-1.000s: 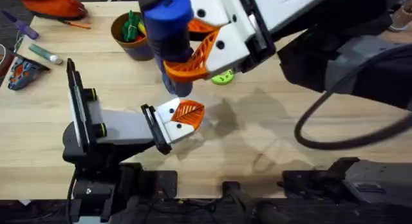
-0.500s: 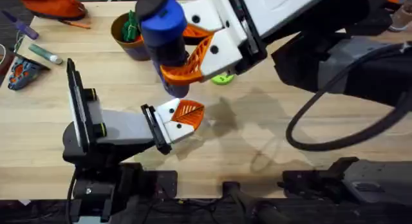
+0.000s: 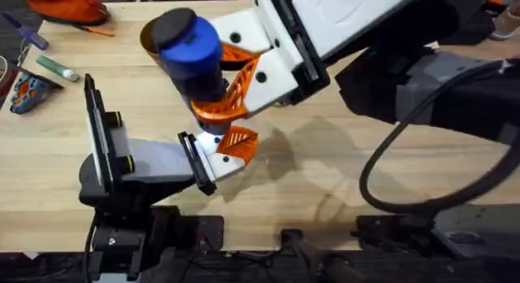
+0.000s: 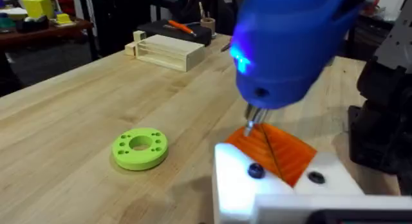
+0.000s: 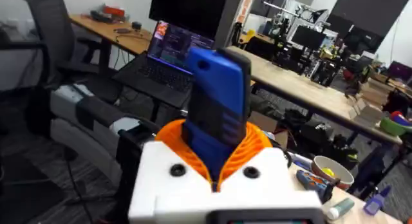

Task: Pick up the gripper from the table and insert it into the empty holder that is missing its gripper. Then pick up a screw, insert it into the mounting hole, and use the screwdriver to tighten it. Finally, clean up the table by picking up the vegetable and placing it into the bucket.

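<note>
My right gripper [image 3: 223, 96] is shut on the blue screwdriver [image 3: 191, 51], held upright between orange ribbed pads [image 5: 257, 143]. Its metal tip [image 4: 251, 124] points down onto the orange pads of my left gripper [image 3: 231, 149], which lies low over the table with its pads pressed together [image 4: 273, 150]. The screwdriver [image 4: 290, 44] shows a lit blue lamp. A sliver of the brown bucket [image 3: 146, 37] peeks out behind the screwdriver. The vegetable, the loose gripper, the holder and the screw are hidden or out of view.
A lime-green disc [image 4: 140, 147] lies on the table near the left fingers. A pale wooden box [image 4: 168, 51] stands farther off. An orange object [image 3: 65, 5], a marker [image 3: 55, 66] and a purple pen [image 3: 24, 31] lie at the table's far left.
The right arm has moved left and down with the screwdriver, now covering most of the bucket and the green disc. The tip has come over the left fingertips. The left arm has not moved.
</note>
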Controlling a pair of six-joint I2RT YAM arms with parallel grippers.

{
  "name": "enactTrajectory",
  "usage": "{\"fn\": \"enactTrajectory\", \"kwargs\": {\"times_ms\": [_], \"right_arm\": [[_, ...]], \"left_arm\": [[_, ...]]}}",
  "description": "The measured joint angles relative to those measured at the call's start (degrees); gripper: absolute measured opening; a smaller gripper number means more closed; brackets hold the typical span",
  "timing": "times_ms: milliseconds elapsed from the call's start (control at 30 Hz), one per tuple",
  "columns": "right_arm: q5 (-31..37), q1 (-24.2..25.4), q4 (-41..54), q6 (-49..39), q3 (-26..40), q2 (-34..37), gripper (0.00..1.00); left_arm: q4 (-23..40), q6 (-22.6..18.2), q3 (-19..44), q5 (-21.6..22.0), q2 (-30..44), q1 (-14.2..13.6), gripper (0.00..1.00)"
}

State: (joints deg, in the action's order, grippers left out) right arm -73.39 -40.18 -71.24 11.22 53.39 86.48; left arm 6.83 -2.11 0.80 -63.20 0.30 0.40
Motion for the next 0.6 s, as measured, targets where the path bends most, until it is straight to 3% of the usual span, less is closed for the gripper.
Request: {"fn": "enactTrajectory", "kwargs": {"times_ms": [600], "right_arm": [[4.37,-0.68,1.62,4.62,0.0,0.07,0.026]], "left_arm": [[0.0,0.0,0.0,-0.02,0.02,0.0,0.015]]}}
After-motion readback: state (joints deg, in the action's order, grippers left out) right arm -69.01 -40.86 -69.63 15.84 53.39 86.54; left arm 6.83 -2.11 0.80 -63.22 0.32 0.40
